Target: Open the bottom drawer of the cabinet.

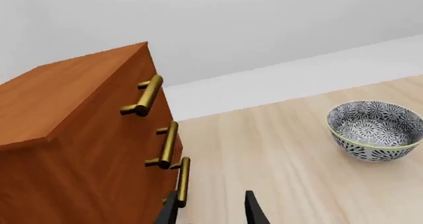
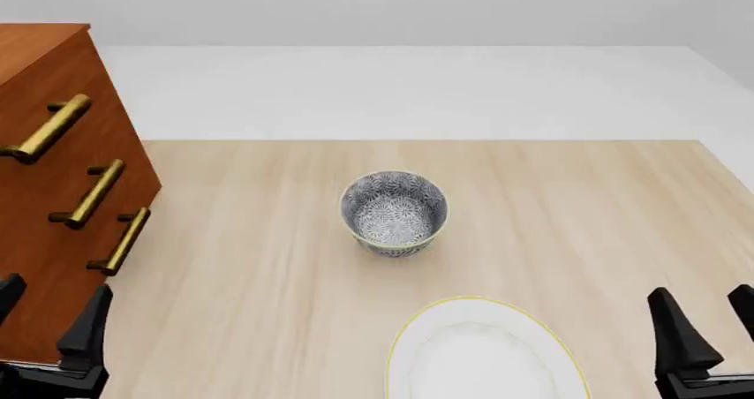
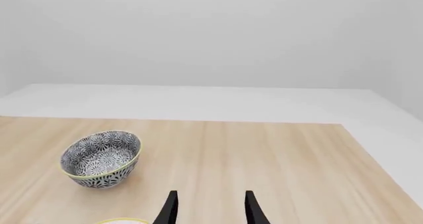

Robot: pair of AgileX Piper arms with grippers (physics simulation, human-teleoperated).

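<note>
The reddish-brown cabinet stands at the table's left edge, its three brass handles facing right. The bottom drawer's handle is the lowest bar and sits flush with the two above; this drawer is shut. In the left wrist view the cabinet fills the left side, and the lowest handle lies just ahead of one finger. My left gripper is open in front of the cabinet's near corner, below that handle. My right gripper is open at the near right, holding nothing.
A patterned bowl sits mid-table. A white plate with a yellow rim lies at the near edge between the arms. The light wooden table ends against a white surface behind.
</note>
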